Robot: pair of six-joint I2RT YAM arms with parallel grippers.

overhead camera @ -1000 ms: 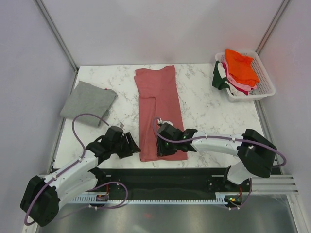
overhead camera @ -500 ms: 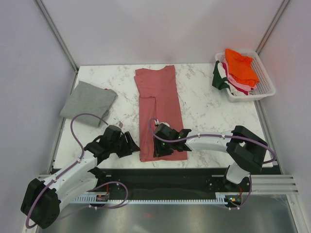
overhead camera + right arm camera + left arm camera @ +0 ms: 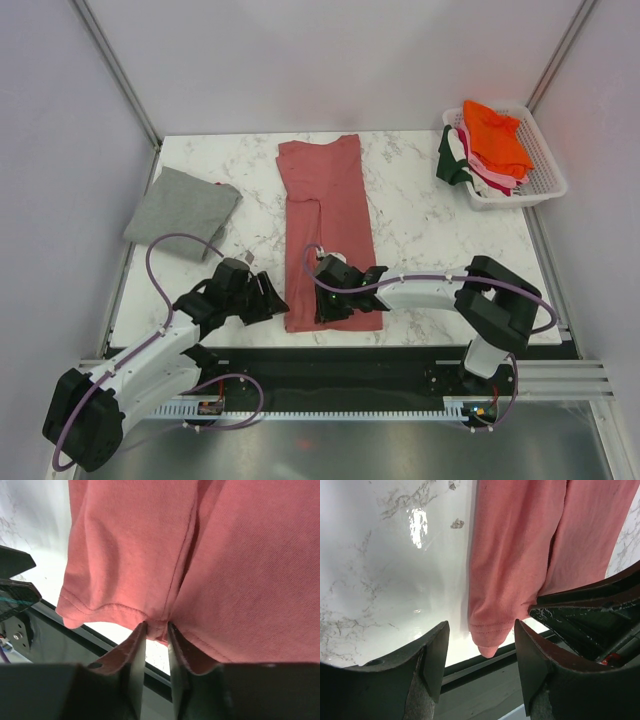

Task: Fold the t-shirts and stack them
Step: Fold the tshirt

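Note:
A dusty salmon-pink t-shirt lies folded into a long strip down the middle of the table, its hem at the near edge. My right gripper sits on that hem. In the right wrist view its narrow jaws pinch a bunched bit of the hem at the fold seam. My left gripper stands open just left of the shirt's near left corner. In the left wrist view that corner hangs ahead of and between the open fingers, untouched. A folded grey t-shirt rests at the far left.
A white slatted basket at the back right holds several more t-shirts, an orange one on top and a dark green one hanging over the side. The black rail runs just below the table's near edge.
My right gripper has slid a little to the left along the near hem, and the shirt's near left corner has shifted slightly left with it. The left arm has hardly moved.

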